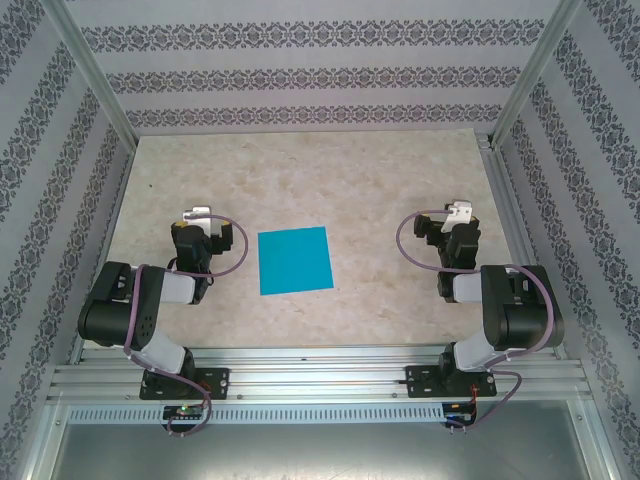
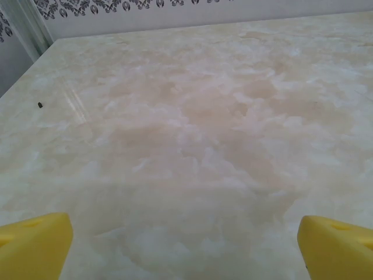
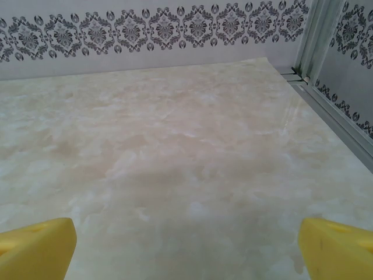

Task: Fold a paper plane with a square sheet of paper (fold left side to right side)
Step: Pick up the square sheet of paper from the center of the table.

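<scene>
The square sheet of paper (image 1: 295,260) lies flat and unfolded on the marble-look table, bright cyan-blue, between the two arms, nearer the left one. My left gripper (image 1: 198,222) rests to the left of the sheet, apart from it. Its yellow fingertips (image 2: 35,248) stand wide apart over bare table, so it is open and holds nothing. My right gripper (image 1: 457,222) sits well to the right of the sheet. It is open too, with yellow fingertips (image 3: 38,248) spread wide and nothing between them.
Patterned walls with aluminium posts (image 1: 85,60) close in the table (image 1: 330,170) on three sides. A metal rail (image 3: 335,116) runs along the right edge. A small dark speck (image 2: 40,105) lies on the table at the far left.
</scene>
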Robot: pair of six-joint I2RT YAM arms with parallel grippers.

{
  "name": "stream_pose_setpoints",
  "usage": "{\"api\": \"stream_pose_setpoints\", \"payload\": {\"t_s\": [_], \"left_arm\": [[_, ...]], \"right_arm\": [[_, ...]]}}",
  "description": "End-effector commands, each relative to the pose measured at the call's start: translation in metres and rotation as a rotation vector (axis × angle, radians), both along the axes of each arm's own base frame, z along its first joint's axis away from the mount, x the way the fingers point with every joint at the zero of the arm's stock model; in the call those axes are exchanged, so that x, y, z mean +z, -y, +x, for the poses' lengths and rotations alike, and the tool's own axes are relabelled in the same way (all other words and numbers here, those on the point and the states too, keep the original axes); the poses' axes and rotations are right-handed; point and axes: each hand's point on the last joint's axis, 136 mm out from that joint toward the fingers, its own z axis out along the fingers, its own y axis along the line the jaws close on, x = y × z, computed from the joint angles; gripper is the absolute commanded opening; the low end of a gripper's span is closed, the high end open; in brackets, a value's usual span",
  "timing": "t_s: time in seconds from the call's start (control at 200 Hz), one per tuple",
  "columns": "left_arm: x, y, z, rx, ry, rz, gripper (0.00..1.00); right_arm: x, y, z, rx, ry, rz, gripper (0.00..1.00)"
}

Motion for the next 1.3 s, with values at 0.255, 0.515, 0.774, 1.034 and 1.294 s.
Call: {"api": "stream_pose_setpoints", "payload": {"t_s": [0.255, 0.515, 0.774, 1.034, 1.294], "left_arm": [[0.019, 0.001, 0.009, -0.019, 0.054, -0.005, 1.00], [0.019, 0.001, 0.009, -0.019, 0.054, -0.006, 1.00], [0.019, 0.001, 0.009, -0.018, 0.054, -0.004, 1.00], [0.021, 0.004, 0.010, -0.042, 0.057, -0.007, 1.00], [0.093, 0.027, -0.003, -0.099, -0.075, -0.227, 1.00]], "right_arm": [[0.019, -0.007, 0.007, 0.040, 0.072, -0.001, 0.98], [0.019, -0.007, 0.007, 0.041, 0.072, -0.002, 0.98], [0.020, -0.007, 0.008, 0.041, 0.073, -0.002, 0.98], [0.020, -0.006, 0.008, 0.050, 0.075, 0.013, 0.98], [0.067, -0.014, -0.007, 0.007, 0.002, 0.051, 0.98]]}}
